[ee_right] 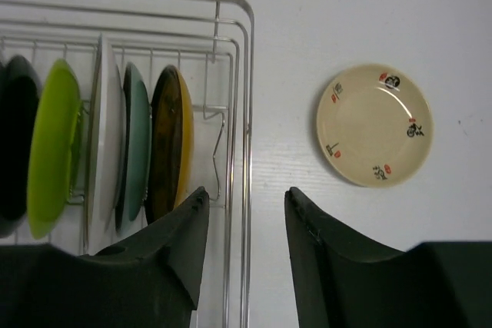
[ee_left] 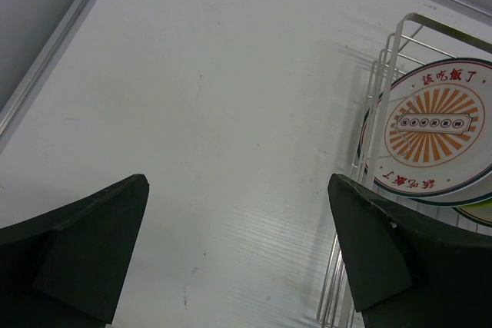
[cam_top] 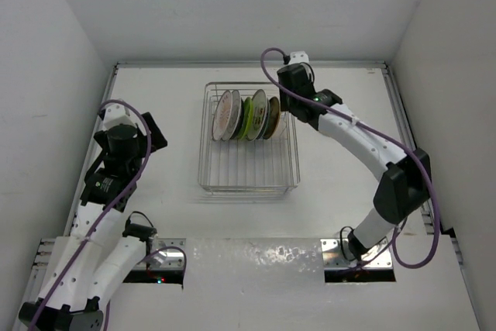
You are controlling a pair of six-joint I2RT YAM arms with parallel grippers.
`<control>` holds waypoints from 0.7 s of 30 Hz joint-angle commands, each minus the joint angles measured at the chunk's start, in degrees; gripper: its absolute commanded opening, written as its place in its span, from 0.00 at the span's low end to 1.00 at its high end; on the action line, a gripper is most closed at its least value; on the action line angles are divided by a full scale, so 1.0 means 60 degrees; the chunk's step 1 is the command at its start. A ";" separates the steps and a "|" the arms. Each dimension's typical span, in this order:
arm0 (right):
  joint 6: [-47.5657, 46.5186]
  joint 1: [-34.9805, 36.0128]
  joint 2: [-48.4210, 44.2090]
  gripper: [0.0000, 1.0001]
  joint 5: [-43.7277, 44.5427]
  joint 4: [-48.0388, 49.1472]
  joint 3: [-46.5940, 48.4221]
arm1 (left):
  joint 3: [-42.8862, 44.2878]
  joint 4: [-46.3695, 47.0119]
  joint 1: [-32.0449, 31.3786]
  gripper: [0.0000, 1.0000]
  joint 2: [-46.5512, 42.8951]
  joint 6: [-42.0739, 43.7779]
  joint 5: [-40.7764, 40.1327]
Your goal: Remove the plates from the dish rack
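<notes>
While a row of plates [cam_top: 248, 116] stands on edge between the tines at the far end of the dish rack [cam_top: 249, 185], one cream plate [ee_right: 374, 124] with red and black marks lies flat on the counter [cam_top: 248, 222], just beside the rack's right side. The right fingers [ee_right: 173, 243] are spread apart and empty, straddling the rack's right rim beside the yellow-gold plate [ee_right: 171, 144]. The left fingers [ee_left: 92, 228] are spread wide and empty, above bare counter left of the rack, near its outermost sunburst plate [ee_left: 438, 124]
</notes>
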 commanded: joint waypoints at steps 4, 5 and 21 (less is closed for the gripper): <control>-0.0045 0.0410 0.1261 0.43 0.0469 -0.1111 0.1258 | 0.0170 0.0420 0.0102 1.00 -0.0165 0.0103 0.0105; -0.0030 0.0454 0.1350 0.42 0.0439 -0.1112 0.1288 | 0.0170 0.0420 0.0102 1.00 -0.0194 0.0103 0.0105; 0.0555 0.0586 0.3253 0.32 0.0512 -0.1141 0.2226 | 0.0156 0.0450 0.0102 1.00 -0.0239 0.0132 0.0222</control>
